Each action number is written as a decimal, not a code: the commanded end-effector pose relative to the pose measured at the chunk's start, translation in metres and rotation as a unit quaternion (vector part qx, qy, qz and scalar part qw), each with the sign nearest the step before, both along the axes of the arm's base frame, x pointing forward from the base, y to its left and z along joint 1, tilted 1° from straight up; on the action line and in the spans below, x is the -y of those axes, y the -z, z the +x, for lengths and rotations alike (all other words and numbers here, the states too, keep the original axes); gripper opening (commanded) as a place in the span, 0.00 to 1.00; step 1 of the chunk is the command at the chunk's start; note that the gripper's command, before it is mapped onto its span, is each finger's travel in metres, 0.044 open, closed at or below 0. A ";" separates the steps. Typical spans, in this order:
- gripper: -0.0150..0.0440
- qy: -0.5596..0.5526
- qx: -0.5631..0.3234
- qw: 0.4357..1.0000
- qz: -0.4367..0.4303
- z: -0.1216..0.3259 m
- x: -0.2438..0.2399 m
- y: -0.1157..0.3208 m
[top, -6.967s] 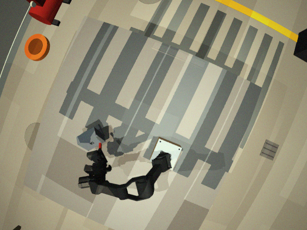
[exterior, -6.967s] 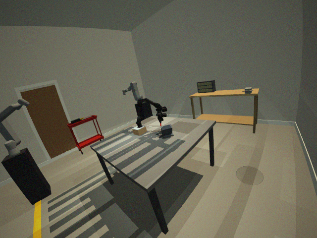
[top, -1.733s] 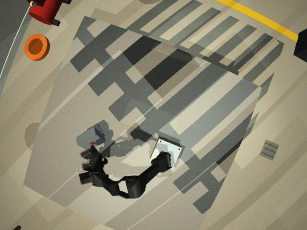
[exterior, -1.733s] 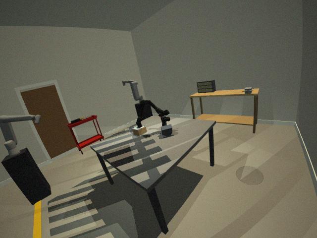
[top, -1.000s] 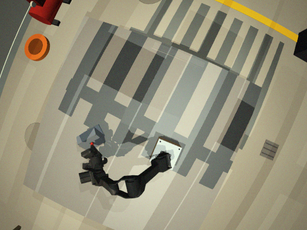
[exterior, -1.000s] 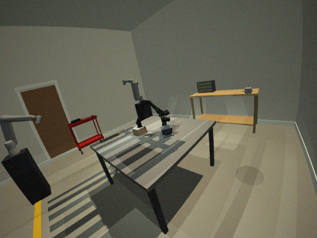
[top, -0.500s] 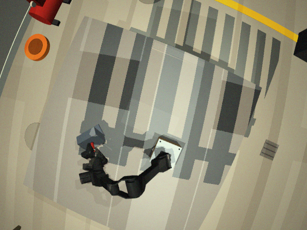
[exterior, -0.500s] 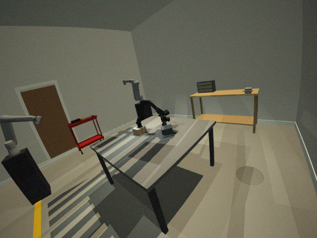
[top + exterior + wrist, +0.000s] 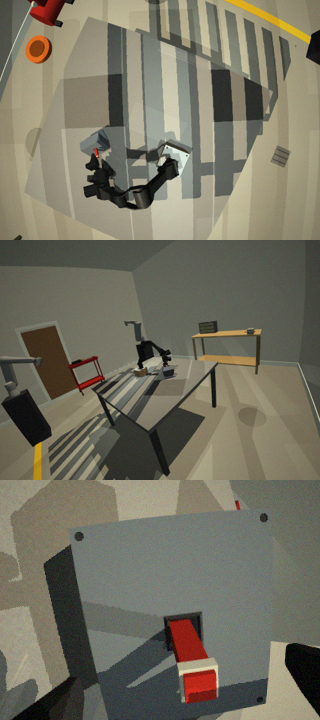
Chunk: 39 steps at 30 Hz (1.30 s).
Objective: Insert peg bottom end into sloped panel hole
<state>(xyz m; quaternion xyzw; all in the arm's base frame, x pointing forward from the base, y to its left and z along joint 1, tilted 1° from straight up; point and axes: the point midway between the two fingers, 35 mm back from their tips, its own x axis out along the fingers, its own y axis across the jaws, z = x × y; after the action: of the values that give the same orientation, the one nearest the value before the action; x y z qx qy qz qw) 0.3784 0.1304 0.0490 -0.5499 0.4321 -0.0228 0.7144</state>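
Note:
The red square peg (image 9: 96, 152) (image 9: 189, 642) has a pale band near its outer end. Its lower end is inside the dark square hole (image 9: 198, 625), and most of its shaft stands out of the face. A dark gap shows at the shaft's right side; how deep the end sits is hidden. The grey sloped panel (image 9: 90, 145) (image 9: 168, 371) (image 9: 165, 565) stands on the table (image 9: 49, 165) (image 9: 165, 410). My gripper (image 9: 98, 159) (image 9: 188, 672) is wide open, one black finger on each side of the peg, touching nothing. It also shows small in the exterior view (image 9: 165, 365).
The arm's base is on a white plate (image 9: 184, 157) to the panel's right in the top view. The arm (image 9: 141, 197) curves around from there. A small red thing (image 9: 237, 505) shows beyond the panel's upper edge. The red cart (image 9: 90, 382) and wooden bench (image 9: 227, 333) stand away from the table.

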 end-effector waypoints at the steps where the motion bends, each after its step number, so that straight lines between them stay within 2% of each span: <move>1: 1.00 0.002 0.005 1.000 0.003 -0.003 -0.005 -0.007; 39: 1.00 -0.001 0.004 1.000 0.002 -0.050 -0.041 -0.038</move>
<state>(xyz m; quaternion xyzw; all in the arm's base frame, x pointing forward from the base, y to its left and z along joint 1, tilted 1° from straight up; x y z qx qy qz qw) 0.3302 0.1681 0.0825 -0.5510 0.4314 -0.0208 0.7140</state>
